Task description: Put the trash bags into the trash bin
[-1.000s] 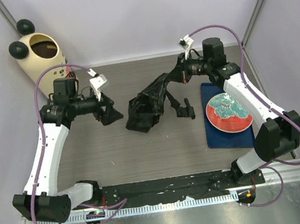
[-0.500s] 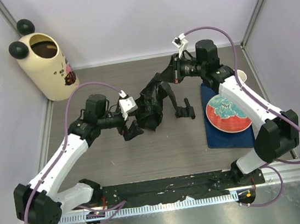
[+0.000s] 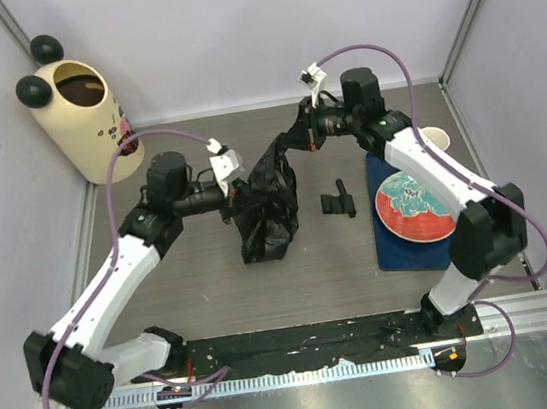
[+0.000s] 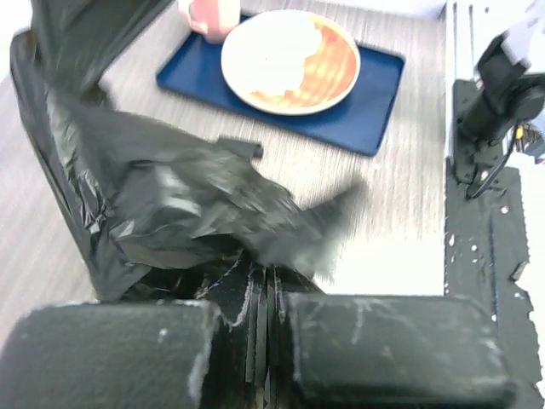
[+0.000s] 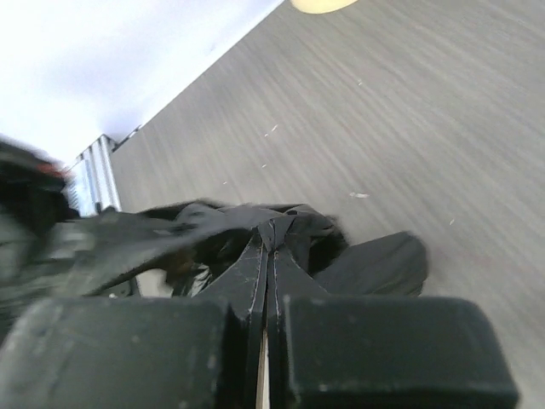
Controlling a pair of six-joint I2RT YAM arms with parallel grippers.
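One crumpled black trash bag (image 3: 270, 205) hangs above the middle of the table, held between both arms. My left gripper (image 3: 238, 197) is shut on the bag's left side; in the left wrist view the bag (image 4: 170, 196) bunches right at the closed gripper (image 4: 268, 274). My right gripper (image 3: 287, 143) is shut on the bag's top corner, and its wrist view shows the gripper (image 5: 271, 234) pinching a fold of the bag (image 5: 196, 234). The cream trash bin (image 3: 76, 124) with black ball ears stands at the far left corner, apart from both grippers.
A small black object (image 3: 338, 201) lies right of the bag. A blue tray (image 3: 400, 248) at the right carries an orange-rimmed plate (image 3: 415, 206), with a cup (image 3: 433, 138) behind it. Walls close in on the left, back and right.
My left arm moved in from just left of the bag and closed on it. My right gripper carried the bag's corner leftward, so the bag now hangs gathered instead of sprawled.
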